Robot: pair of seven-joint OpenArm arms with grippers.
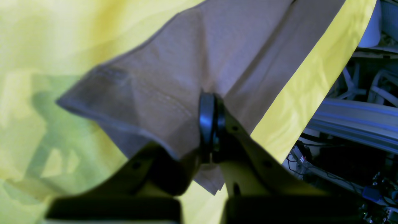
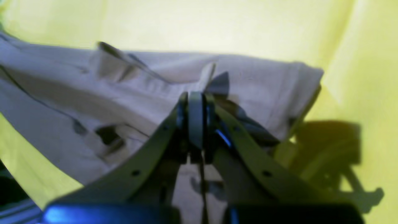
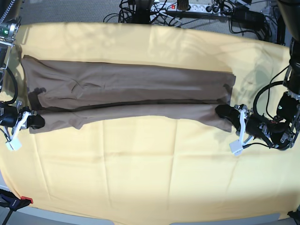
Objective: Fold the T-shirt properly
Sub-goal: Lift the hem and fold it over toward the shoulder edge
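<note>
The taupe-brown T-shirt [image 3: 126,89] lies as a long folded band across the far half of the yellow cloth [image 3: 140,164], with a narrower strip [image 3: 140,113] folded along its near side. My left gripper [image 3: 224,111] at the right end is shut on the T-shirt's near corner [image 1: 174,93], and the fabric pinched between its fingers drapes over them. My right gripper [image 3: 33,121] at the left end is shut on the other near corner [image 2: 149,90], the cloth bunched around its closed tips [image 2: 196,102].
The yellow cloth covers the whole table. Cables and power strips [image 3: 197,9] lie beyond the far edge. A clamp [image 3: 18,202] holds the cloth at the near left corner. Past the table's far edge, frame rails and wiring [image 1: 351,124] are visible.
</note>
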